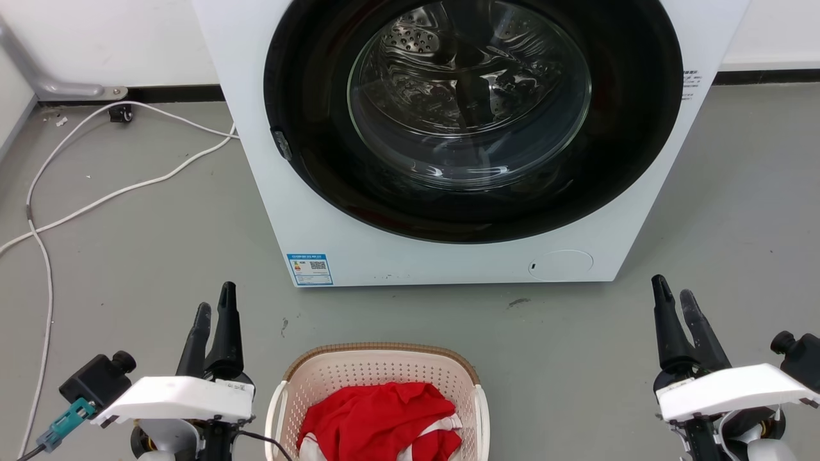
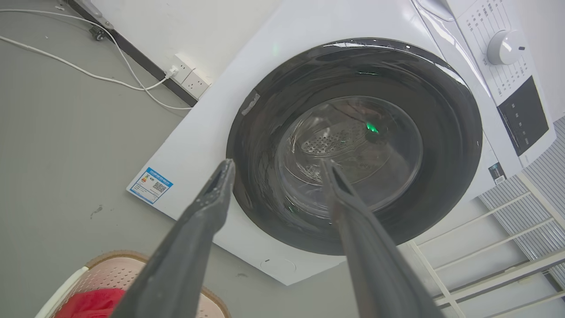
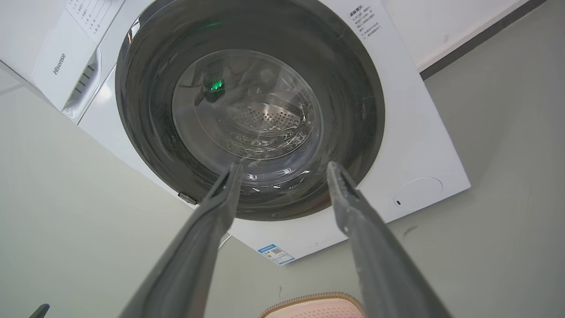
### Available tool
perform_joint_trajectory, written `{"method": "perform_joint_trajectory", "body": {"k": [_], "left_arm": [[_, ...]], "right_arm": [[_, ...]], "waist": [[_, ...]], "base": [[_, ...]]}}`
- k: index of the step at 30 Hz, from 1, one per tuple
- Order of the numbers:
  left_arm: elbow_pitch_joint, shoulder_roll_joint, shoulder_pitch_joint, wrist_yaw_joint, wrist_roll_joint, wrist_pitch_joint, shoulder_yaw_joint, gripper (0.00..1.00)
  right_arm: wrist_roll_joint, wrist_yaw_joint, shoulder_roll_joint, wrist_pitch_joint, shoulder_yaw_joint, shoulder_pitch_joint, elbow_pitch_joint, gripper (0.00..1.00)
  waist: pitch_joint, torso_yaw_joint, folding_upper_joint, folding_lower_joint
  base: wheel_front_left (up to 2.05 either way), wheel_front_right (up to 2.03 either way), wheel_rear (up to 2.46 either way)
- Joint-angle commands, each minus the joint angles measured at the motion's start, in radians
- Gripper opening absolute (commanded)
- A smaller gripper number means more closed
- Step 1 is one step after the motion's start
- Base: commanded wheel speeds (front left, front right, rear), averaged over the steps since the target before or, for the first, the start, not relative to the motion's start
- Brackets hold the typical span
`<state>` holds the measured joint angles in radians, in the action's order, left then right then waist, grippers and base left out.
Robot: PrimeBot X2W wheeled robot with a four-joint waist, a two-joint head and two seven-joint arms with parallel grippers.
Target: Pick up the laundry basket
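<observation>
One basket (image 1: 384, 370) with one red cloth (image 1: 378, 419), near side of one washer (image 1: 448, 259). Two grippers, left (image 1: 216, 298) and right (image 1: 672, 288), fingers spread, stand clear of its rim, with floor (image 1: 564, 358) between.

A: Floor (image 1: 737, 224)?
B: Grey, smooth. Washing machine (image 1: 397, 256) stands on it by the wall; laundry basket (image 1: 378, 349) before it, apart.
A: Left side?
B: White cables (image 1: 154, 180) trailing loose.
</observation>
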<state>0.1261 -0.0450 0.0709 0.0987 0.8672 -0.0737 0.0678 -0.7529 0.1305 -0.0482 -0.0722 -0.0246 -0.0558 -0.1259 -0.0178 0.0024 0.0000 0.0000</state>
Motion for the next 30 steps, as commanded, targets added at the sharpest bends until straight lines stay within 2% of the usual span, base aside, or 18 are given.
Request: {"method": "perform_joint_trajectory", "body": {"k": [1, 18, 30], "left_arm": [[-0.019, -0.004, 0.005, 0.006, -0.035, -0.010, -0.001, 1.00], [-0.019, -0.005, -0.008, -0.005, -0.248, -0.061, -0.012, 1.00], [-0.005, -0.006, -0.015, -0.018, -0.377, -0.093, -0.018, 1.00]], "right_arm": [[0.037, 0.000, -0.003, -0.011, 0.004, -0.001, 0.022, 1.00], [0.276, 0.000, -0.003, -0.062, 0.003, 0.010, 0.033, 1.00], [0.399, 0.000, -0.003, -0.093, 0.004, 0.023, 0.037, 1.00]], "waist": [[-0.001, 0.000, 0.0000, 0.0000], [-0.003, 0.000, 0.0000, 0.0000], [-0.005, 0.000, 0.0000, 0.0000]], "base": [[0.00, 0.00, 0.00], [0.00, 0.00, 0.00], [0.00, 0.00, 0.00]]}}
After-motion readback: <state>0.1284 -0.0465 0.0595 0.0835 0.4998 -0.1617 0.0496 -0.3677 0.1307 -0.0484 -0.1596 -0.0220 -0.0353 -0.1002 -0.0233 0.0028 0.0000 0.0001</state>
